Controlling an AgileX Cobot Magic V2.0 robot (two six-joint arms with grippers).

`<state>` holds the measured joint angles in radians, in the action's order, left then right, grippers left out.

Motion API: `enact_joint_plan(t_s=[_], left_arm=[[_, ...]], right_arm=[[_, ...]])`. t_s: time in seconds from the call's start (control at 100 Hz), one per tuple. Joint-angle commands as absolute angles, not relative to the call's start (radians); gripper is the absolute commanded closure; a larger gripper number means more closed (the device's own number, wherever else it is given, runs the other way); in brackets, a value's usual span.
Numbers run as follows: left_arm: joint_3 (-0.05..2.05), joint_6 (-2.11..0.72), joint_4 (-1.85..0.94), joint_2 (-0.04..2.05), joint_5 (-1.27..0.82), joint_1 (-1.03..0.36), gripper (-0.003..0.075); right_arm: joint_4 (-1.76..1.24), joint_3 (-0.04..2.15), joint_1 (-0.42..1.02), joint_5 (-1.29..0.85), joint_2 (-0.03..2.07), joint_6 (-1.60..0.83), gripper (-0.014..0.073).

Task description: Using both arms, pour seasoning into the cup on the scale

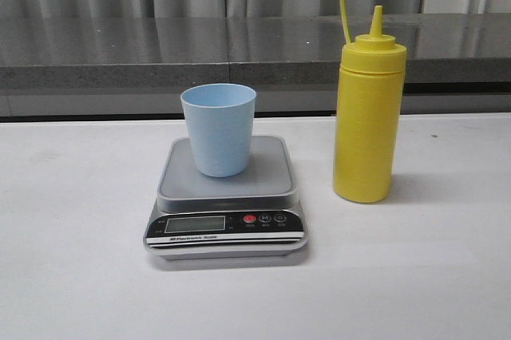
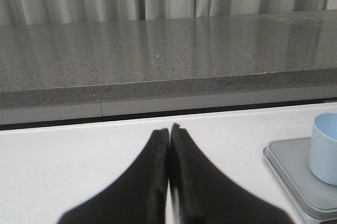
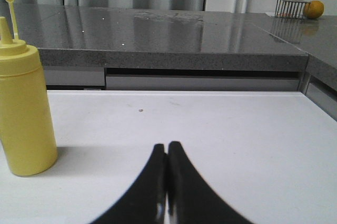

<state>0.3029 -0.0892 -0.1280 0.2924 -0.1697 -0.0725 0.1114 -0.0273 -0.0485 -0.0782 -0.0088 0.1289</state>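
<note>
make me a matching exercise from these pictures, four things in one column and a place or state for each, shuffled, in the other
Things:
1. small light blue plastic cup
2. tall yellow plastic squeeze bottle
3. flat grey digital kitchen scale
4. black left gripper

Places or states:
A. stands on the white table, to the right of the scale
B. fingers shut together, holding nothing
C. lies on the table with a red button on its front panel
D. stands upright on the grey platform

Pairs: 1-D, 2-A, 3-C, 4-B
</note>
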Motion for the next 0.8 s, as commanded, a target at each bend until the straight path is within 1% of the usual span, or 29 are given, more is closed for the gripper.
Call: enact_joint_plan(t_s=[0.0,0.21,0.64,0.79], left_arm=[[0.329,-0.083,-0.134,0.299,-0.089,-0.070,0.0738],[0.264,-0.083,-0.045,0.266,-0.080,-0.070,0.0738],[0.049,-0.083,0.040,-0.041,-0.080,-0.068,0.0738],[0.016,-0.081,0.049,-0.039,-0.030,-0.068,0.0738]], right_arm=[[0.124,-0.028,-0.055,0.000,-0.027,0.130,0.0713],[0.124,-0.028,-0.055,0.000,-0.027,0.130,0.0713],[0.124,-0.028,-0.055,0.000,-0.027,0.130,0.0713],[0.124,-0.028,-0.055,0.000,-0.027,0.130,0.0713]])
